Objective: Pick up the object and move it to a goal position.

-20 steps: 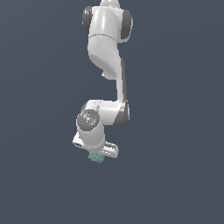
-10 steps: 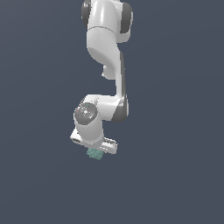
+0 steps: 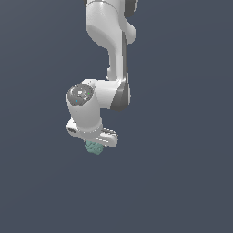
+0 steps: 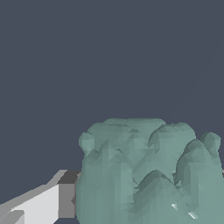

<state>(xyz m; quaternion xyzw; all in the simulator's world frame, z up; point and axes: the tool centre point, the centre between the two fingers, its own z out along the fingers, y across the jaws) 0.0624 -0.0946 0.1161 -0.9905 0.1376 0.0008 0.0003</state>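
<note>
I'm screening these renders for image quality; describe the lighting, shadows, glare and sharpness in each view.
Exterior view: flat, even light on a plain slate backdrop, no cast shadows, soft shading on the white arm; the end effector and teal block look small and slightly soft. Wrist view: the teal block fills the lower right of the frame, facets crisp, with a few small bright glints; one finger is cropped at the edge.

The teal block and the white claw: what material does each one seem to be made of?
The teal block: a matte, faceted, lumpy surface with only a few small bright glints. It could be rubber or plastic; the render leaves this open. The claw: smooth, glossy white shell like moulded plastic, with a darker grey pad on the finger beside the block.
</note>
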